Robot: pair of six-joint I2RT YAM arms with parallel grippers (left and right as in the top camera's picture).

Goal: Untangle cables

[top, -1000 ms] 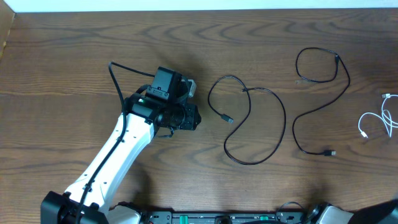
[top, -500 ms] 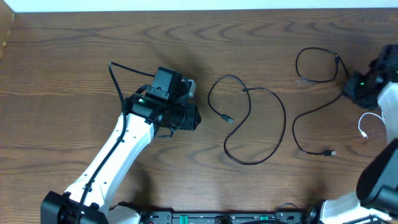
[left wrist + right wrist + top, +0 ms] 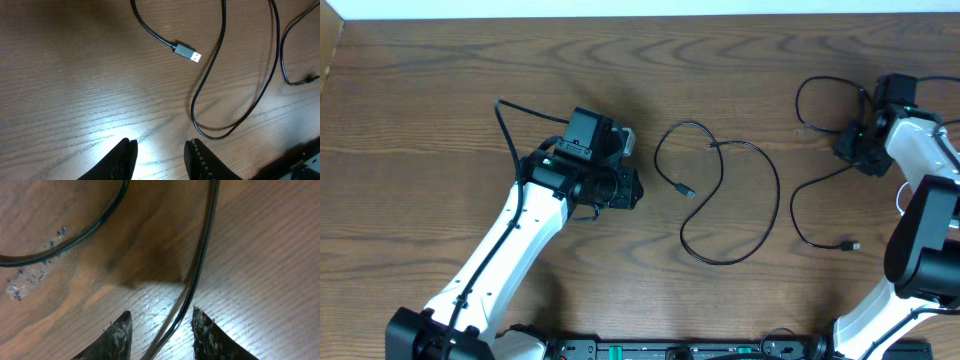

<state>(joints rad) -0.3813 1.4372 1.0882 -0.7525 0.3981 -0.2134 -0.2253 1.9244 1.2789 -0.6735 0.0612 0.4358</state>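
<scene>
"Looking at the left gripper [image 3: 160,147], is it holding anything?"

"No. Its fingers stand apart over bare table [image 3: 420,80], with nothing between them. The middle black cable [image 3: 778,195] lies just beyond in loose curves. Its plug [image 3: 187,52] is flat on the wood, clear of the fingers."

"And the right gripper [image 3: 161,322]?"

"Parted too, low over the far right side. The right-hand black cable [image 3: 200,265] runs through the gap, and I can't see it pinched. From overhead it loops at the back, then snakes toward the front, well apart from the middle one."
</scene>
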